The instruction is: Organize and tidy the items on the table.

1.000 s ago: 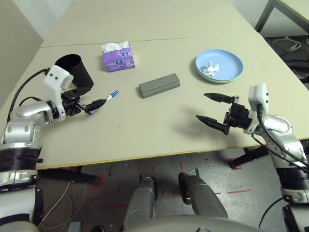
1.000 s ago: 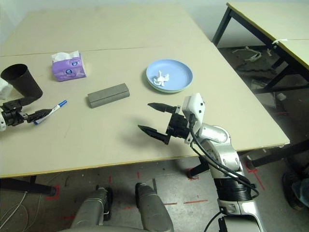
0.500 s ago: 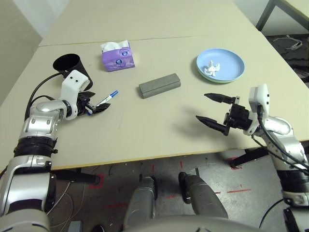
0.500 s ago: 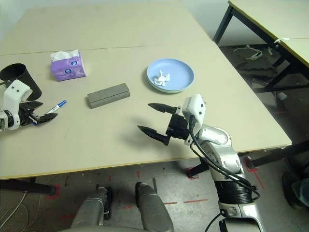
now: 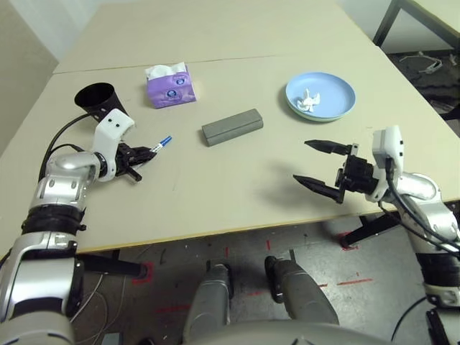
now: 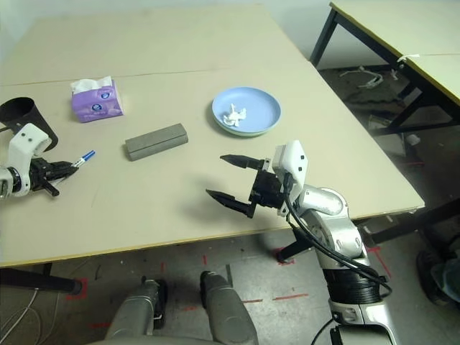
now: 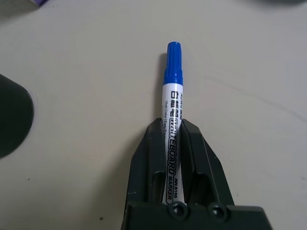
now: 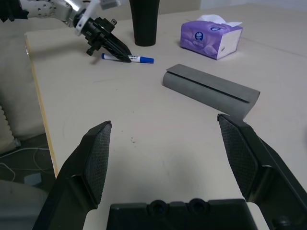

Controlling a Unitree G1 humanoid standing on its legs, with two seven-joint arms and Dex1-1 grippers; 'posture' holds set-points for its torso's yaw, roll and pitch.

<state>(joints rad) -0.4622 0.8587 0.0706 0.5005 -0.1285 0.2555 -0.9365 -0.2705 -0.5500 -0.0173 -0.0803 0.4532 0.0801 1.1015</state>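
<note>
Since the earlier frames the left gripper point(image 7: 173, 143) has swung from beside the cup down onto the marker point(image 7: 172, 103) and narrowed from wide apart to clamped on its white barrel, both black fingers point(image 7: 152, 158) pressed against the sides; blue cap projects past the tips, marker low over or on the table point(image 5: 237, 187) (contact w/ surface cannot be told). Right gripper point(image 5: 320, 164) unchanged vs. earlier: fingers spread wide, empty, held above the near-right table area, pointing toward the robot's left. Outward from the left gripper: cup point(image 5: 98, 100), black, upright, just behind the left wrist near the far-left table edge. Tissue box point(image 5: 171, 85), purple w/ white tissue standing out of the top, farther back and to the right of the cup. Glasses case point(image 5: 231, 126), grey, oblong, lying at a slant at mid-table, between marker and plate, apart from both. Plate point(image 5: 338, 91), blue, at far right, w/ a green rim showing beneath it; crumpled tissue point(image 5: 307, 101) lies in it. Seam runs across the table behind box and plate. Second table's dark legs visible at upper right, beyond the edge; floor below shows red tape marks.
</note>
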